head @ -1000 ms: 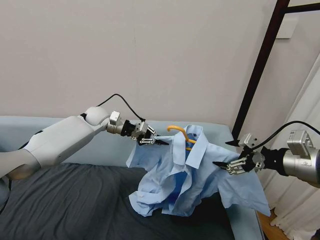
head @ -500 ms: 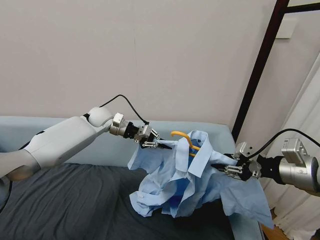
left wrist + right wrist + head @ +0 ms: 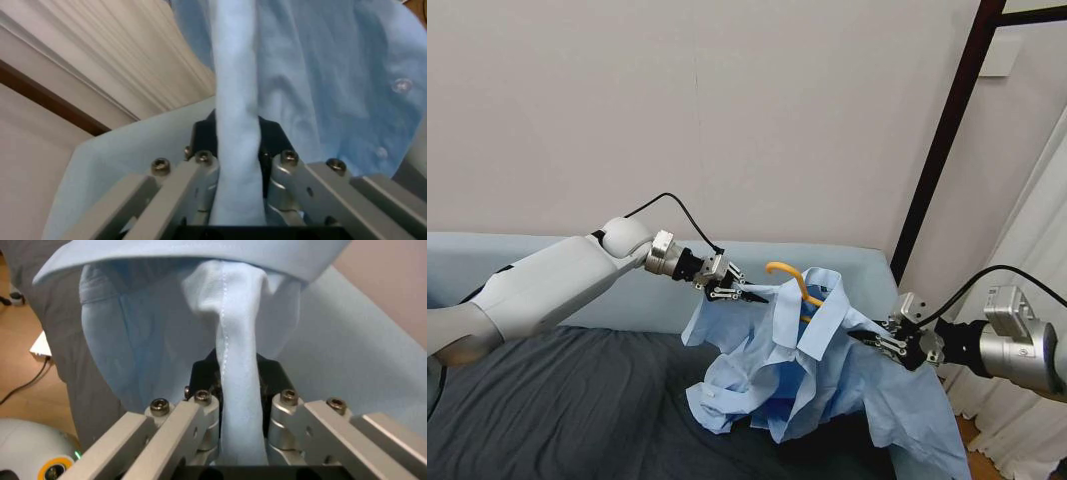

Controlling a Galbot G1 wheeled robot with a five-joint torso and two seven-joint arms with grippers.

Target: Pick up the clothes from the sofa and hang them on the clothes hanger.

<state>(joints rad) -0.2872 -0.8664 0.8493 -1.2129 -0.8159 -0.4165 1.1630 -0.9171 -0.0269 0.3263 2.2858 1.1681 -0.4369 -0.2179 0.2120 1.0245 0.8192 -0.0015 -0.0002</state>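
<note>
We see the light blue shirt (image 3: 812,365) held up above the sofa (image 3: 547,400), toward the sofa's right end. Its lower folds sag down to the dark seat, and we cannot tell whether they rest on it. A yellow hanger (image 3: 785,272) sits inside the collar, with its hook sticking out above the fabric, level with the top of the sofa's pale blue backrest.

Our left gripper (image 3: 752,293) reaches across from the sofa's left side, above the seat and in front of the backrest. Its fingers are pressed onto the shirt's shoulder edge just beside the hanger. In our left wrist view the left gripper (image 3: 237,145) pinches a narrow fold of the shirt (image 3: 320,75) between its two pads.

Our right gripper (image 3: 869,336) hangs over the sofa's right end and clamps the opposite shoulder. From there a sleeve drapes down past the sofa's right edge. In our right wrist view the right gripper (image 3: 237,385) squeezes a stitched ridge of the shirt (image 3: 200,295).

A dark pole (image 3: 942,140) rises behind the sofa's right end.
</note>
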